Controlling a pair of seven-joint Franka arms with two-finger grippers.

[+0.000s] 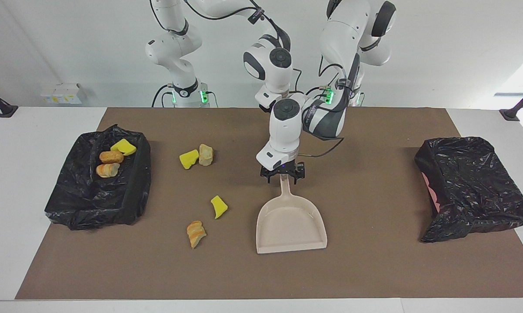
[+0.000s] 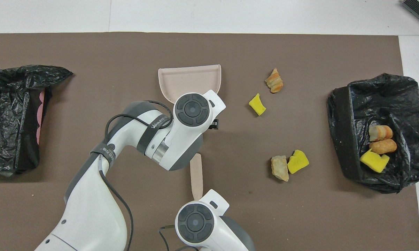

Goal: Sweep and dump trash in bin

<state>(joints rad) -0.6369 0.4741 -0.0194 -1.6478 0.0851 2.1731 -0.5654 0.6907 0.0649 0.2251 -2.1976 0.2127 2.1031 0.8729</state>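
Note:
A beige dustpan [image 1: 291, 226] lies flat on the brown mat, its handle pointing toward the robots. My left gripper [image 1: 283, 177] is down at the handle's end, open, with a finger on each side of it. A beige brush handle [image 2: 196, 170] sticks out from under my right arm's wrist [image 2: 195, 221], where the right gripper is shut on it; the left hand hides that gripper in the facing view. Trash lies loose on the mat: a yellow wedge [image 1: 189, 159] touching a tan lump [image 1: 206, 154], another yellow wedge [image 1: 219, 206] and a striped orange lump [image 1: 195, 233]. Three more pieces [image 1: 111, 158] lie in the bin [image 1: 135, 182].
The bin, lined with a black bag, stands at the right arm's end of the table. A second black-bagged container [image 1: 474, 187] sits at the left arm's end, tipped on its side. The mat [image 1: 374, 269] covers most of the white table.

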